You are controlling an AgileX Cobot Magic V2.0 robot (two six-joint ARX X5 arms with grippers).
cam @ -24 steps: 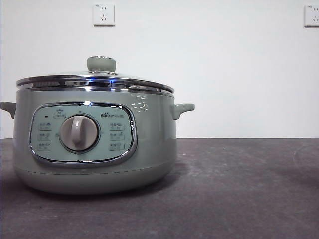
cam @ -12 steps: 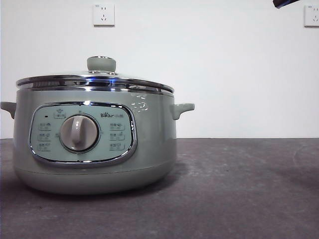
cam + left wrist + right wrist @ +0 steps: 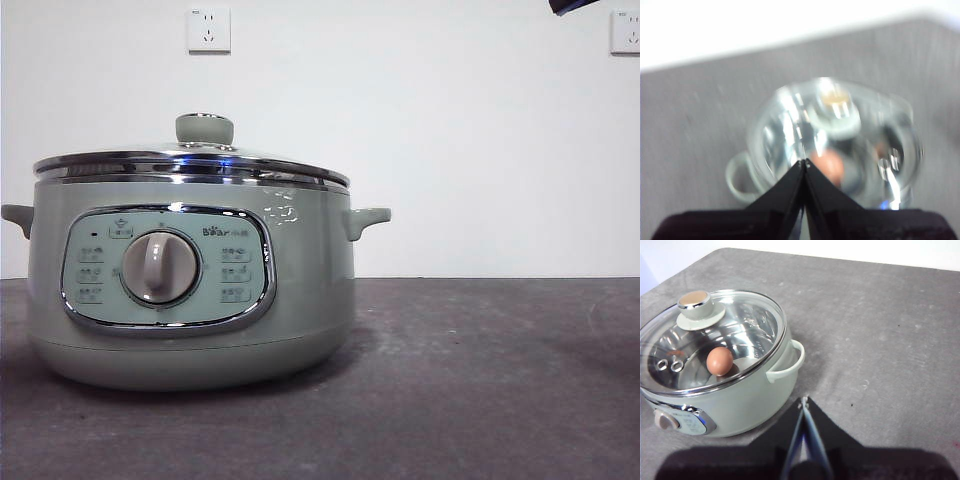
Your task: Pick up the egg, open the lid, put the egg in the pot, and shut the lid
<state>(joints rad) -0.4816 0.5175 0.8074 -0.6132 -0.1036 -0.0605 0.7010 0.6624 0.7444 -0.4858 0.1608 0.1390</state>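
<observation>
The table [image 3: 900, 340] carries the pot [image 3: 740, 400], which sits beside and below the right hand [image 3: 804, 401]. The lid [image 3: 740, 325] rests closed on its rim, so the last step looks done. The egg [image 3: 720, 361] lies inside, seen through the glass. The right hand hangs above the table, clenched and empty. The left hand [image 3: 804, 162] hovers over the lid, also clenched on nothing, its view blurred.

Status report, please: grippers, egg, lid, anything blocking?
Left gripper shut, empty, above the pot. Right gripper shut, empty, beside the pot over the table. Egg inside pot, lid on. Nothing blocking.
</observation>
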